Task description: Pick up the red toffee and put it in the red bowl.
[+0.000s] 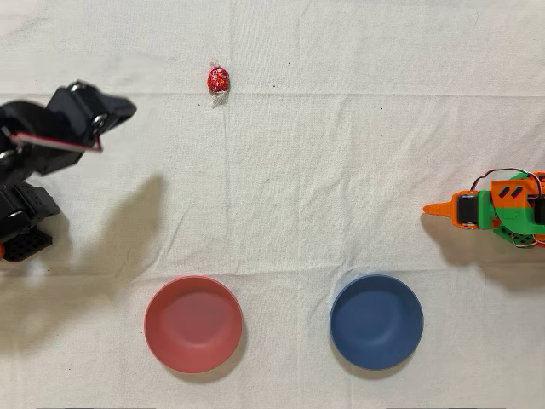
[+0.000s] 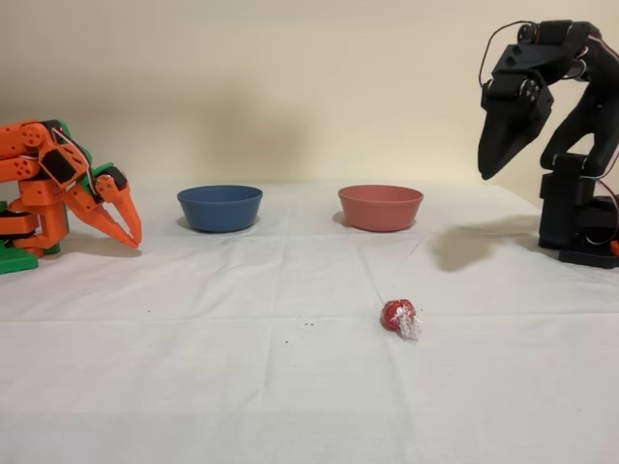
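Observation:
The red toffee [image 1: 218,80] lies on the white cloth near the top of the overhead view; in the fixed view the toffee [image 2: 397,315] rests in the foreground, its clear wrapper end sticking out. The red bowl [image 1: 193,323] sits empty at the bottom left of the overhead view, and the same bowl [image 2: 380,207] stands at the back in the fixed view. My black gripper [image 1: 126,108] hangs high above the cloth at the left edge, well left of the toffee. Seen from the side, the gripper [image 2: 488,172] points down with its fingers together and nothing held.
A dark blue bowl [image 1: 376,321] sits beside the red one, shown also as the blue bowl [image 2: 220,207] in the fixed view. The idle orange arm [image 1: 494,207] rests at the right edge. The white cloth [image 1: 324,187] covers the table.

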